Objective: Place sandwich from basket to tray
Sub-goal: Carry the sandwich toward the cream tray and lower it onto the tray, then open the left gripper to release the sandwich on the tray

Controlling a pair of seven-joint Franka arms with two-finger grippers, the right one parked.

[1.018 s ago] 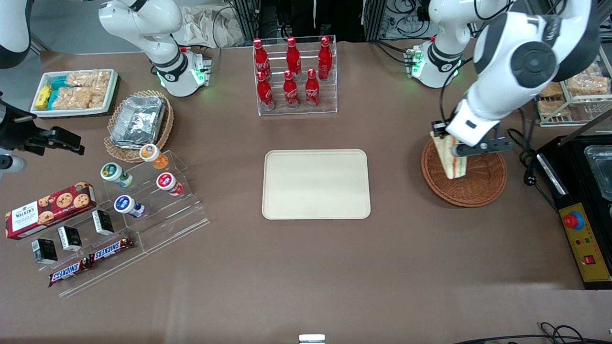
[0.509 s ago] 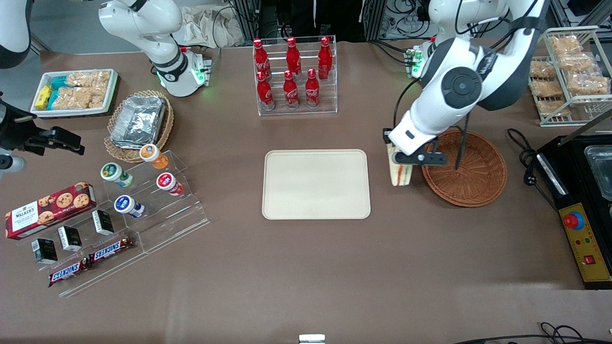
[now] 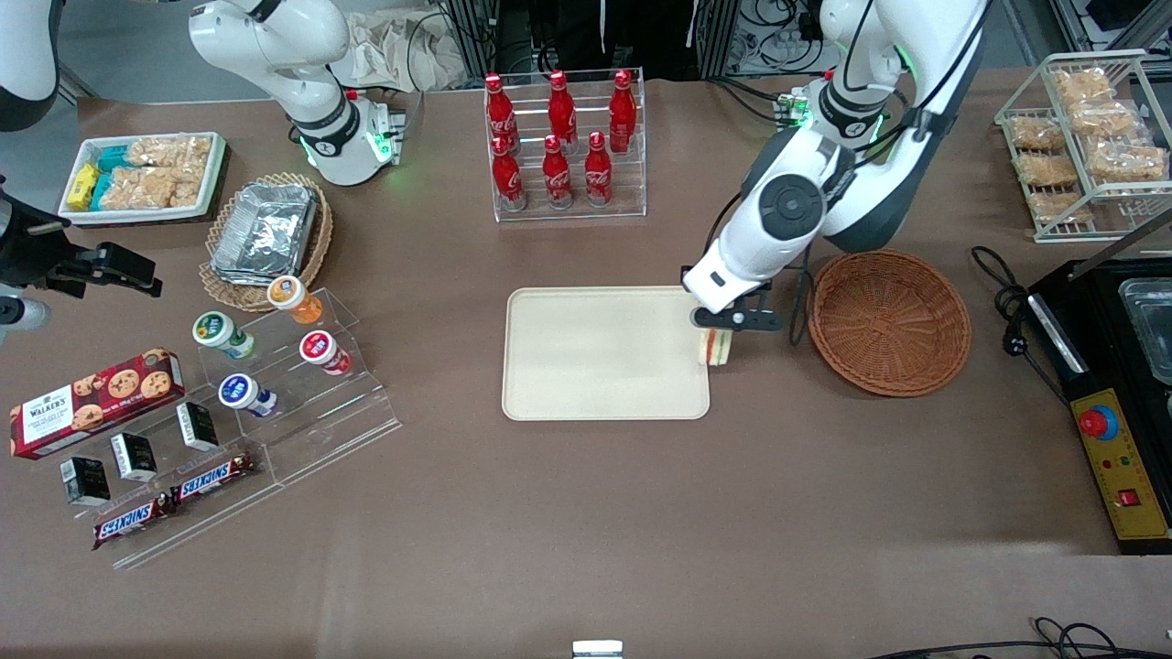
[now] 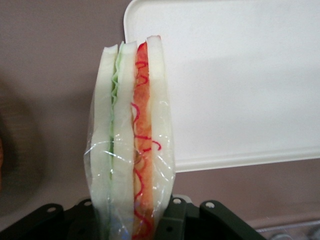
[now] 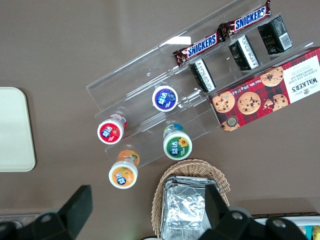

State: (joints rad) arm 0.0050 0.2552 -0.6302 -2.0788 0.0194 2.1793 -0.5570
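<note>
The gripper (image 3: 721, 334) is clamped on the sandwich (image 3: 717, 349), which hangs over the tray (image 3: 604, 352) at its rim nearest the basket (image 3: 888, 320); released here, it would likely tip off that rim onto the table (image 3: 586, 513)

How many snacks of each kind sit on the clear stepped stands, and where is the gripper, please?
Small lidded cups: 4
Small black boxes: 3
Snickers bars: 2
Cookie box: 1
Total: 10
The gripper, holding the sandwich, is over the tray's edge nearest the basket.
</note>
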